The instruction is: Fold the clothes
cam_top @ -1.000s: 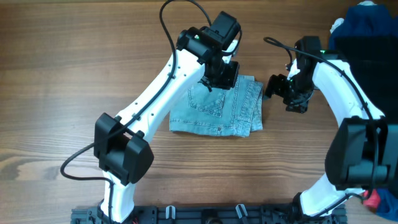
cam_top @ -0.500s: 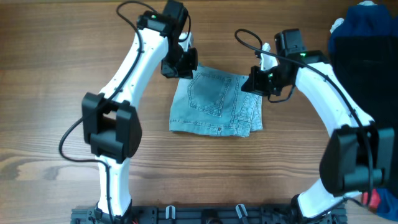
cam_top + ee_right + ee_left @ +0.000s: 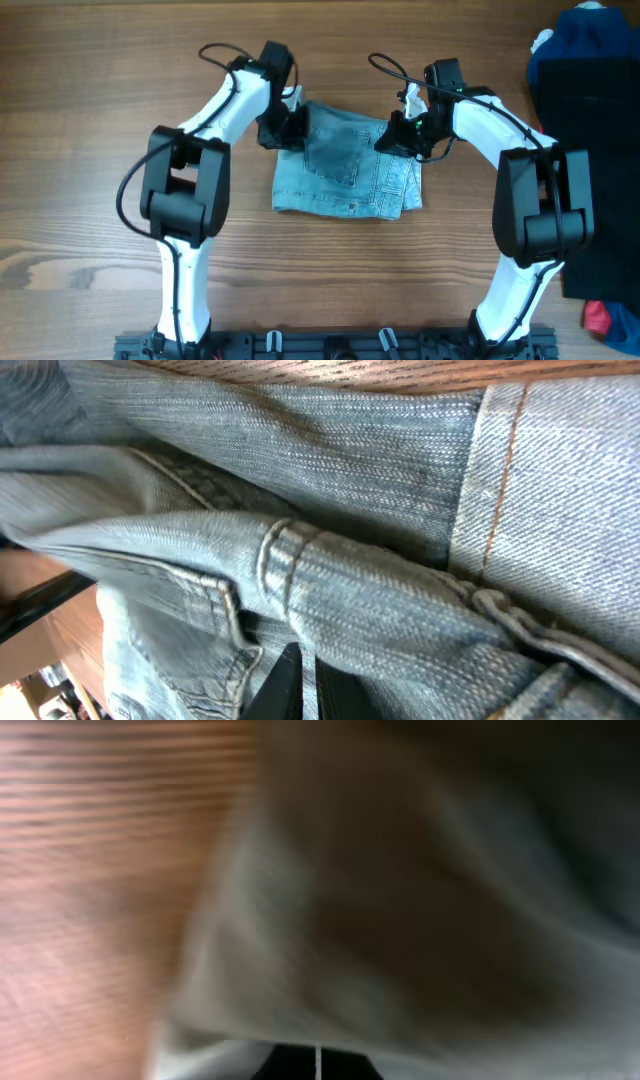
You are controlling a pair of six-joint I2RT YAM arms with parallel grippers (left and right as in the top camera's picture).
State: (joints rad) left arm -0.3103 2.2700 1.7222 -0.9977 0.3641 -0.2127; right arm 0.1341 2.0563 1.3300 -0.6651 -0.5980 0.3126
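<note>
A wooden table (image 3: 80,150) is seen from overhead, with a dark blue heap of cloth (image 3: 585,50) at its far right edge. The pale denim shorts (image 3: 350,175) are laid flat near the table's middle, folded over, a stitched pocket facing up and layered edges stacked on the right. The left gripper (image 3: 285,128) is set at the shorts' upper left corner, the right gripper (image 3: 395,135) at the upper right edge. Both wrist views are filled by fabric, the left one blurred; the fingers of both grippers are closed.
</note>
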